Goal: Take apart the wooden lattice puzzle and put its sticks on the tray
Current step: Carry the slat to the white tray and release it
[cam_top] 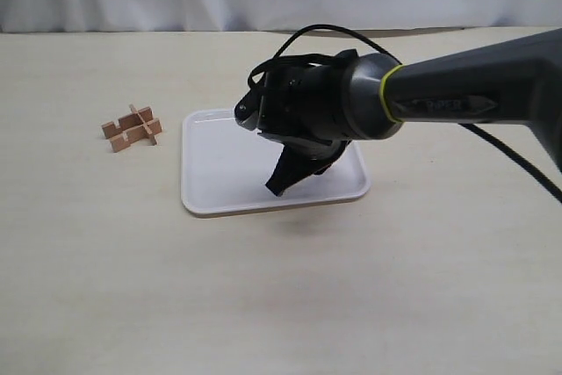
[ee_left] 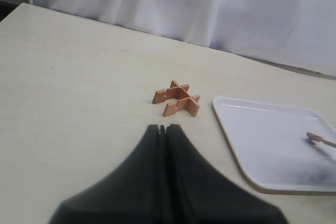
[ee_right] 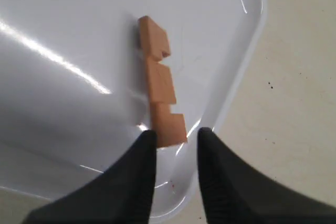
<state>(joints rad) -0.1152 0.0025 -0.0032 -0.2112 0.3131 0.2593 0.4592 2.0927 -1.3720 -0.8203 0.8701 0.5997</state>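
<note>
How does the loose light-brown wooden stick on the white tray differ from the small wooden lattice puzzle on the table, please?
The light-brown wooden stick lies flat and single; the wooden lattice puzzle is several sticks crossed and interlocked. The stick rests in the white plastic tray; the puzzle sits on the table outside it. Both are notched light-brown wood.

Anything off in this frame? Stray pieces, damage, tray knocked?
Nothing stands out. One stick lies inside the tray, its end between the open right gripper fingers. The wooden lattice puzzle sits on the table beside the tray, no damage visible.
</note>
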